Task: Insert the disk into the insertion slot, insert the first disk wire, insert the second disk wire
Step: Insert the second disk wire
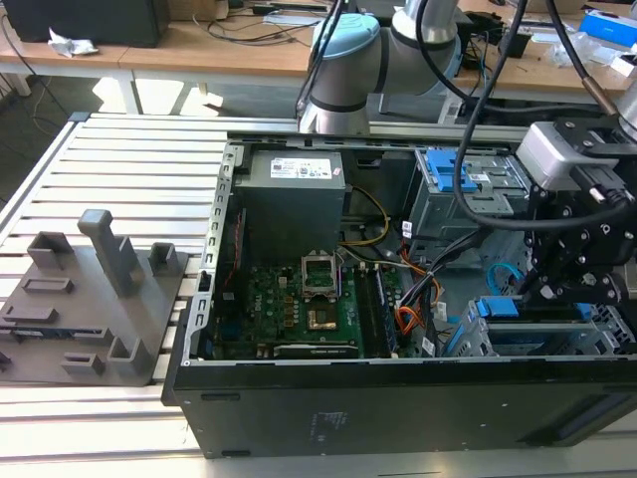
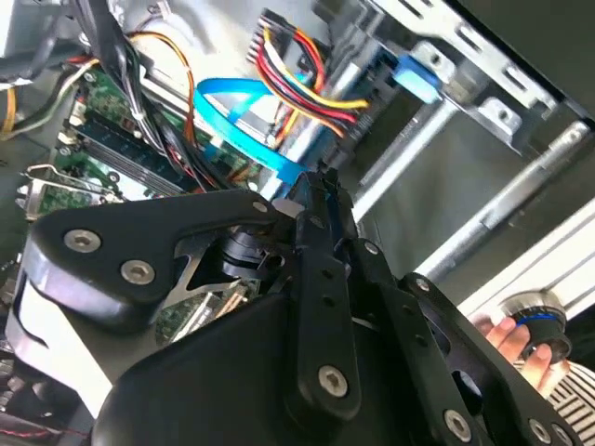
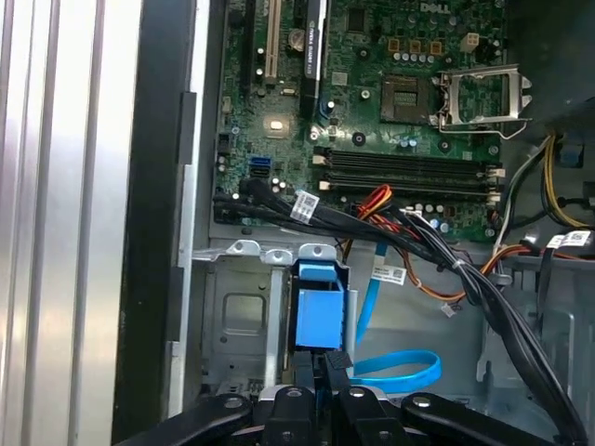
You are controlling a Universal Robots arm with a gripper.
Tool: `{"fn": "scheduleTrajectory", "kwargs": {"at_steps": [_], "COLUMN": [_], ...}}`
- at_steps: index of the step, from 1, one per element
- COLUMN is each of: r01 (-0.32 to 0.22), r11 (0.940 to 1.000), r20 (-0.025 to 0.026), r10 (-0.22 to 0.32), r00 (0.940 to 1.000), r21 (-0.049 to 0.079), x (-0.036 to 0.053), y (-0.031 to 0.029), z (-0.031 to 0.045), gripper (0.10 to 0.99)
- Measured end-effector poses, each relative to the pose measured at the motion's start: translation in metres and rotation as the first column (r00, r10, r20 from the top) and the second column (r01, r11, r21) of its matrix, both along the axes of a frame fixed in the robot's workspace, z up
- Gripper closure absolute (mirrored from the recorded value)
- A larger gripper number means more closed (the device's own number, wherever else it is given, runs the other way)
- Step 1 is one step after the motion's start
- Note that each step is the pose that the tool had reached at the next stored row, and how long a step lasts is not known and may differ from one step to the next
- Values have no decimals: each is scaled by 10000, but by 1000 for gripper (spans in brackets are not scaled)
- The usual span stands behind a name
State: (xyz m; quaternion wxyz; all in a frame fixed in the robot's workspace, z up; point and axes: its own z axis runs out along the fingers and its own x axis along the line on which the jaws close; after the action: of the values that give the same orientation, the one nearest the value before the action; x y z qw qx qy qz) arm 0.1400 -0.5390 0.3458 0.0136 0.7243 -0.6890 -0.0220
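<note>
In an open computer case, the disk (image 1: 498,309) sits in the grey insertion slot (image 1: 557,341) at the exterior view's right. The end of its blue carrier (image 3: 321,311) faces my gripper inside the cage (image 3: 240,316). My gripper (image 3: 325,364) hangs just off that carrier end, with its fingers together on the end of a flat blue disk wire (image 3: 402,373). The wire loops away from the fingertips. In the second wrist view the blue wire (image 2: 237,116) runs right up to my gripper (image 2: 316,184). A red, yellow and black wire bundle (image 2: 302,70) with a black plug hangs just beyond.
The motherboard (image 1: 299,299) and power supply (image 1: 294,189) fill the case's left half in the exterior view. A taller cage with a blue bracket (image 1: 468,177) stands behind my gripper (image 1: 537,291). Black cable bundles (image 3: 372,223) cross above the slot. A grey fixture block (image 1: 100,299) lies outside the case. A hand (image 2: 502,334) shows beyond the case wall.
</note>
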Motion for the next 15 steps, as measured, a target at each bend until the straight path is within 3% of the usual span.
{"fn": "scheduleTrajectory", "kwargs": {"at_steps": [1,3,7,15], "r01": [0,0,79,257], "r11": [10000,10000,10000,9997], "r20": [-1,-2,-7,-13], "r10": [0,0,-79,-257], "r00": [10000,10000,10000,9997], "r21": [1,3,0,-2], "x": [8,29,84,110], "y": [44,61,55,26], "z": [-10,-19,-25,-42], "gripper": [922,922,922,922]}}
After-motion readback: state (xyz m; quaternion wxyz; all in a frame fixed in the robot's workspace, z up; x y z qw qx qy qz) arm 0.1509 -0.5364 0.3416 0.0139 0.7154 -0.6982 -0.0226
